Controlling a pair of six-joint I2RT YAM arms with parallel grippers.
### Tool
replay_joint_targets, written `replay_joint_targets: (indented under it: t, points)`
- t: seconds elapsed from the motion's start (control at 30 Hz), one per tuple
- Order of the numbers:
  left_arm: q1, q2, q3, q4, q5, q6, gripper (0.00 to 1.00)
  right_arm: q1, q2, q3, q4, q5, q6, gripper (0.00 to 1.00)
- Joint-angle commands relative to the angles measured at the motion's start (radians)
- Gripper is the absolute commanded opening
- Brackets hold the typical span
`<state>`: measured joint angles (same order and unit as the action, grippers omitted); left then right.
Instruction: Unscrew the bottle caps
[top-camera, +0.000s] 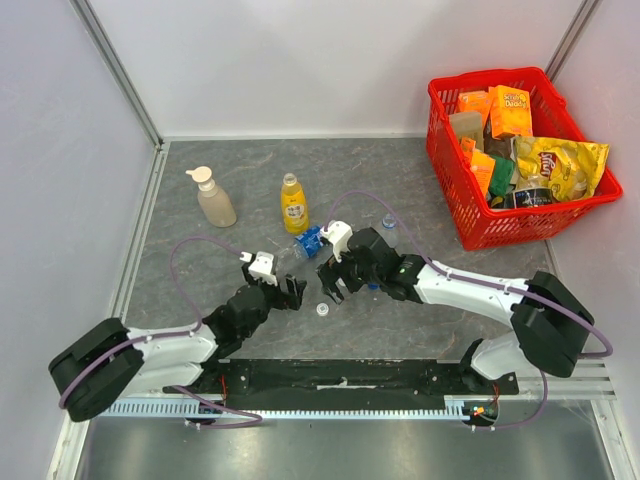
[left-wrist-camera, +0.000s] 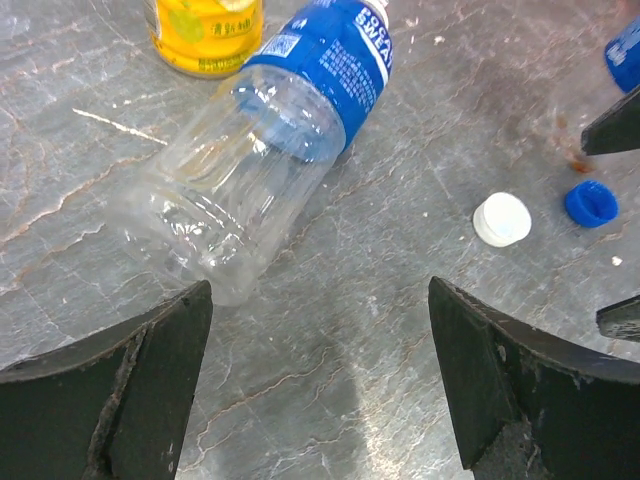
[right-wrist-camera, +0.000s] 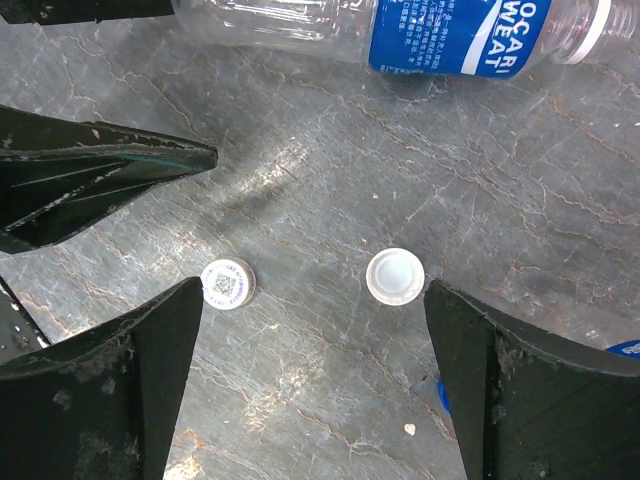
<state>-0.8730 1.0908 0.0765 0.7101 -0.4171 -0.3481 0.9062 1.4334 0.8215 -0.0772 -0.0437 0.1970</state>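
Left fingers (left-wrist-camera: 130, 390): spread wide and empty, low over the worktop (top-camera: 260, 160), just near of the lying bottle.
Right fingers (right-wrist-camera: 520, 390): spread wide and empty, hanging over the two white caps.
White caps: both loose on the worktop and apart from each other. One bears a printed code sticker (right-wrist-camera: 229, 283); the other (right-wrist-camera: 395, 275) lies open side up.
Blue cap (left-wrist-camera: 591, 202): loose on the worktop, near and to the right of a white cap.
Lying bottle (left-wrist-camera: 250, 170): clear with a blue label, on its side just far of the caps. Its neck threads are bare (cap off).
Juice bottle (top-camera: 293, 203): upright, far of the lying bottle. Its neck is too small to show whether it is capped.
Third bottle: mostly hidden by the right arm, so the state of its neck cannot be told.
Soap dispenser (top-camera: 212, 197): upright at far left, not part of the job.
Red basket (top-camera: 470, 230): far right, filled with snack packs.
Progress: three loose caps suggest the unscrewing is done or nearly so (a judgement). What remains is to confirm the two unreadable necks.
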Motion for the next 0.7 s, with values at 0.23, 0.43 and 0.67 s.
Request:
replay_joint_targets:
  t: [0.23, 0.43, 0.67]
  points:
    - [-0.009, -0.365, 0.114, -0.336, 0.003, 0.004, 0.94, 0.003, -0.09, 0.076, 0.007, -0.03, 0.002, 0.98]
    - [-0.009, -0.485, 0.238, -0.556, -0.011, -0.008, 0.97, 0.005, -0.14, 0.145, -0.022, -0.058, 0.021, 0.98]
    - [-0.009, -0.437, 0.488, -0.83, -0.238, -0.066, 1.0, 0.003, -0.205, 0.274, -0.088, -0.039, 0.053, 0.98]
